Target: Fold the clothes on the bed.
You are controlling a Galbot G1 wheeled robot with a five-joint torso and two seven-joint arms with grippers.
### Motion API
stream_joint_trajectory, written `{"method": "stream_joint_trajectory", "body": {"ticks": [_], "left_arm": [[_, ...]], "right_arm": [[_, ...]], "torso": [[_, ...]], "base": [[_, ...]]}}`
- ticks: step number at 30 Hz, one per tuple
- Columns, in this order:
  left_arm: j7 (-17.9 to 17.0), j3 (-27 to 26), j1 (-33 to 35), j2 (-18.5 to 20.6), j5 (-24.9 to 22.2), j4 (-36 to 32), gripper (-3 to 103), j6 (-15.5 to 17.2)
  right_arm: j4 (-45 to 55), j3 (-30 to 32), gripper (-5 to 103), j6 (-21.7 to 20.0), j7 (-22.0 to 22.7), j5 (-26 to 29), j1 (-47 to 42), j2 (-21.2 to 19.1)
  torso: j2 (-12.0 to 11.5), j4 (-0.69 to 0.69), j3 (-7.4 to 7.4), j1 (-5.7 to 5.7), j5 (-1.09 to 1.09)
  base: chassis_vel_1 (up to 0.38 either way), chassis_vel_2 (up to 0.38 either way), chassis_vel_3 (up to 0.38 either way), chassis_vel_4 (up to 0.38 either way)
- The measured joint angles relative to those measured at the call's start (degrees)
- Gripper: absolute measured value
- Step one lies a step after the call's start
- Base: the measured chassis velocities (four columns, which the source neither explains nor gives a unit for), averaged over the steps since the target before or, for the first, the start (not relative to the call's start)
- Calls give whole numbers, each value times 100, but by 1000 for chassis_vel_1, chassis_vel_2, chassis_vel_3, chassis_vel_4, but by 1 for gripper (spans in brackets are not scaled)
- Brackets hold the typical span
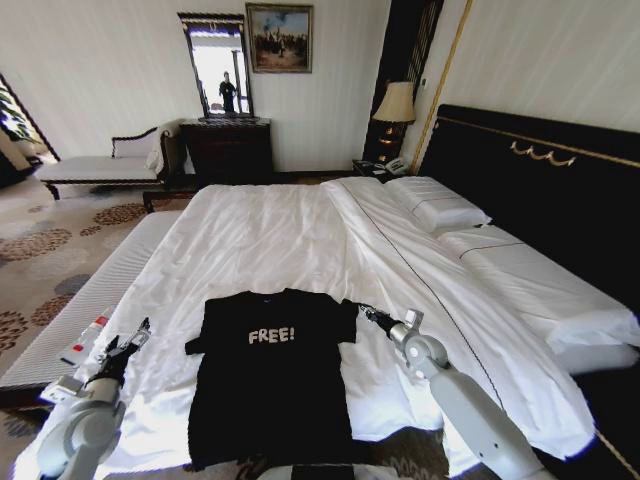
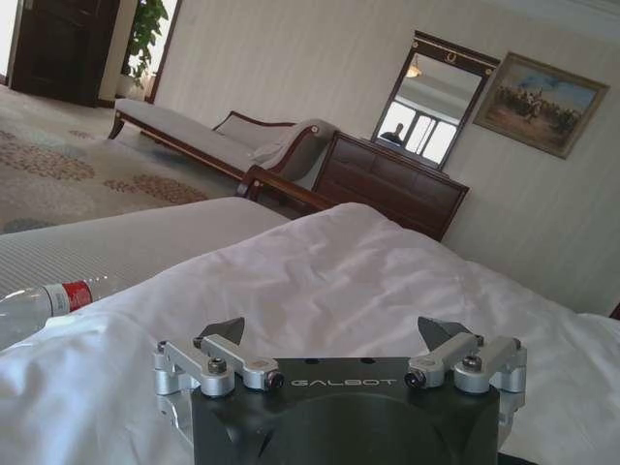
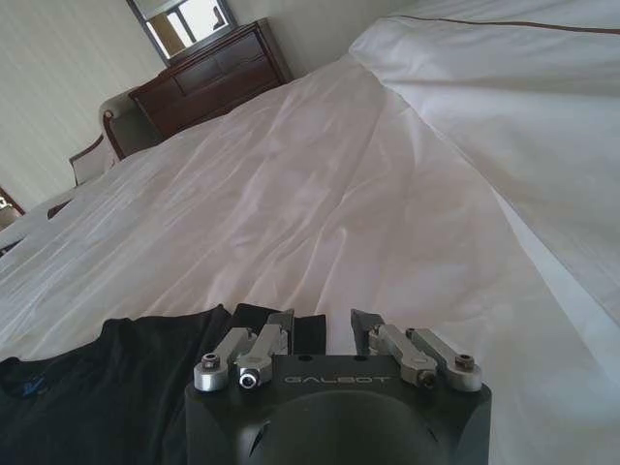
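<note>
Just in front of the right gripper [image 3: 323, 325], whose fingers stand apart around nothing, lies the sleeve edge of the black T-shirt [image 1: 272, 375]. It is spread flat, chest up, on the white bed [image 1: 260, 240], between the two grippers. The left gripper [image 2: 339, 341], also apart and empty, hovers over bare sheet, well to the outer side of the other sleeve; a water bottle [image 2: 44, 302] lies beyond it. The folding seems not yet begun. I judge the next move calls for only the right gripper to close on its sleeve.
</note>
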Motion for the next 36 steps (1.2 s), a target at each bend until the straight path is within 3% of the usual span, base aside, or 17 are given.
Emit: {"method": "stream_joint_trajectory", "body": {"ticks": [1,2,5,11,13,17,20,23,26,29,31,35,36], "left_arm": [[0,-1,3,2,0,0,100,0],[0,-2,5,5,0,-2,100,0],[0,-4,5,6,0,-4,100,0],[0,-31,29,8,0,-12,100,-1],[0,-34,32,8,0,-11,100,-1],[0,-30,35,-14,27,-1,100,-1],[-1,-20,20,-23,38,1,100,-1],[-2,-9,1,-25,48,19,100,-2],[-5,7,-14,-29,62,41,100,-1],[-9,38,-34,-46,88,53,100,-1],[-12,46,-39,-49,96,54,100,-1],[-15,52,-50,-51,101,64,100,-2],[-15,52,-50,-51,101,64,100,-2]], "right_arm": [[-23,14,35,5,4,0,-18,20],[-69,19,46,12,6,0,-34,47],[-141,19,51,17,6,17,-36,89],[-517,-21,79,124,-97,324,84,305],[-594,-31,79,160,-147,342,115,346],[-921,-68,101,339,-375,390,292,545],[-1022,-83,97,402,-494,420,350,616],[-1109,-98,83,450,-638,422,389,672],[-1191,-116,78,462,-697,409,427,711],[-1325,-138,61,471,-733,384,501,751],[-1357,-139,61,475,-739,380,521,759],[-1407,-137,39,496,-773,374,539,764],[-1407,-137,39,496,-773,374,539,764]], "torso": [[0,0,0,0,0],[0,0,0,0,0],[0,0,0,0,0],[0,0,0,0,0],[0,0,0,0,0],[0,1,0,0,0],[0,1,0,0,0],[0,0,0,0,0],[0,0,0,0,0],[0,1,0,0,0],[0,0,1,0,0],[0,0,0,0,1],[0,0,0,0,1]], "base": [[0,0,0,0],[0,0,0,0],[0,0,0,0],[0,0,0,0],[0,0,0,0],[0,0,0,0],[0,0,0,0],[0,0,0,0],[0,0,0,0],[0,0,0,0],[0,0,0,0],[0,0,0,0],[0,0,0,0]]}}
